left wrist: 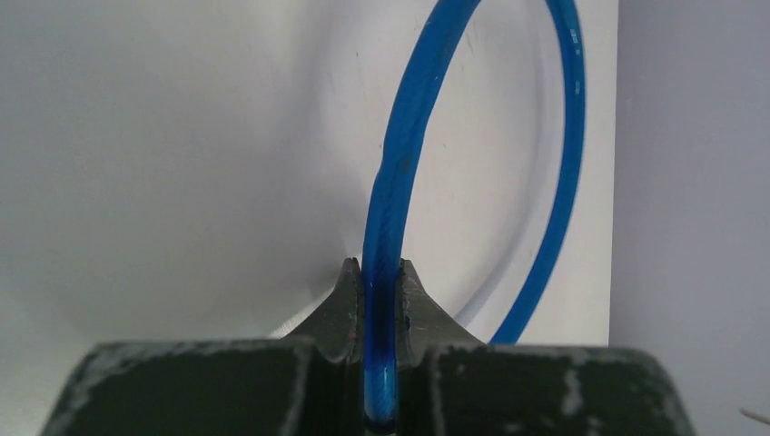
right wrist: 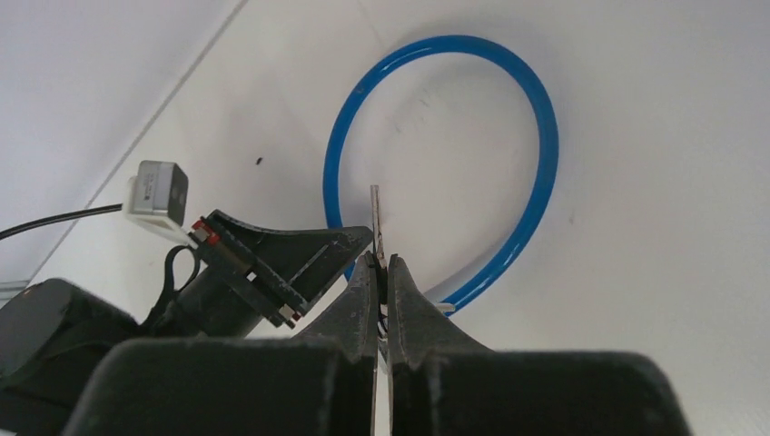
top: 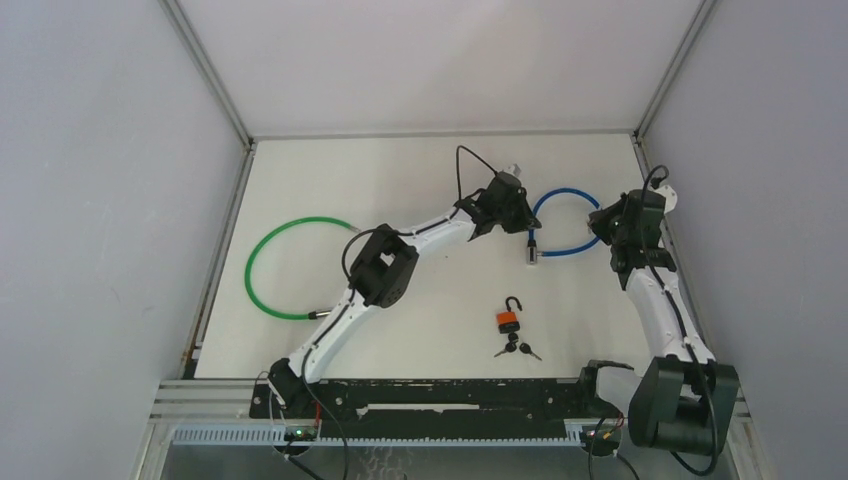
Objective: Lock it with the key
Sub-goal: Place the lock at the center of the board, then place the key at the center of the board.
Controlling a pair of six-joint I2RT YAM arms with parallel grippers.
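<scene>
Now left jaws clamp blue cable (left wrist: 386,200); right jaws pinch thin metal strip (right wrist: 375,222); open padlock (top: 509,321), keys (top: 516,350) lie close together, toward bases.

An orange padlock (top: 509,320) lies flat on the tabletop (top: 420,335), its shackle swung open. Dark-headed keys (top: 517,349) lie just beside it on the near side. Farther back, a blue cable (left wrist: 381,227) curls in a loop, pinched by the left claw (left wrist: 374,270).
</scene>
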